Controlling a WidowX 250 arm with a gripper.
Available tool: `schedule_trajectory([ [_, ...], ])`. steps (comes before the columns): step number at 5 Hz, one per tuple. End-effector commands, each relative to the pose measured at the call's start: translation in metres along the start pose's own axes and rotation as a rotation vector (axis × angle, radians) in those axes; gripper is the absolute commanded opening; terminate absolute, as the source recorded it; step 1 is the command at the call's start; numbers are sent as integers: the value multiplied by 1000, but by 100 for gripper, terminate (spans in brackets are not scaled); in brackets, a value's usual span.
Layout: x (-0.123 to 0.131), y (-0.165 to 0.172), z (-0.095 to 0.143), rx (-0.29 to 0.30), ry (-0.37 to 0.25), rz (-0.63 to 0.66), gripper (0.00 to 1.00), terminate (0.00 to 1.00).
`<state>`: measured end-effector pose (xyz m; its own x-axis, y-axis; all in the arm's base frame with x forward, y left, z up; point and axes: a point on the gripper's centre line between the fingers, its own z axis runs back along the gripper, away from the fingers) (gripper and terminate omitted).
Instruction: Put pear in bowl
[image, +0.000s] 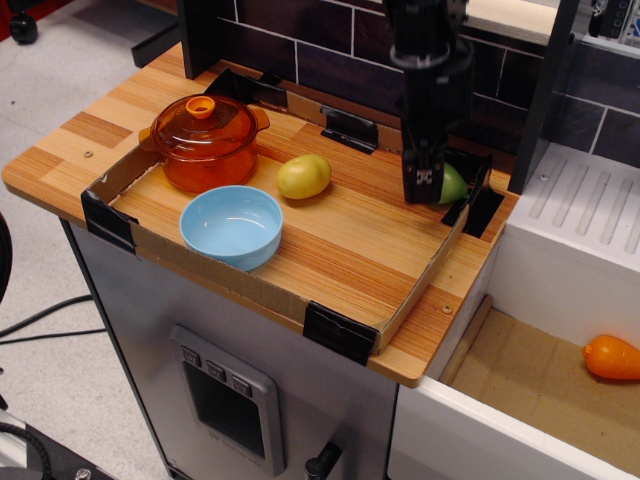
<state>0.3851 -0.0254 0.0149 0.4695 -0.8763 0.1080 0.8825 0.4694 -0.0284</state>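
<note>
The light-green pear (456, 185) lies at the far right of the wooden tray, by the black corner bracket. My gripper (424, 183) hangs straight down on the pear's left side and hides most of it. A bit of green shows between the fingers, so the jaws look open around the pear. The light-blue bowl (232, 225) sits empty at the tray's front left, well apart from the gripper.
An orange transparent lidded pot (205, 140) stands at the back left. A yellow oval fruit (303, 176) lies mid-tray. The low cardboard rim (420, 290) edges the tray. An orange fruit (612, 357) lies in the sink at the right. A dark tiled wall stands behind.
</note>
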Motion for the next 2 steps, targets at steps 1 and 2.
schedule_trajectory([
  [1, 0, 5, 4, 10, -9, 28, 0, 0],
  [2, -1, 3, 3, 9, -10, 32, 0, 0],
])
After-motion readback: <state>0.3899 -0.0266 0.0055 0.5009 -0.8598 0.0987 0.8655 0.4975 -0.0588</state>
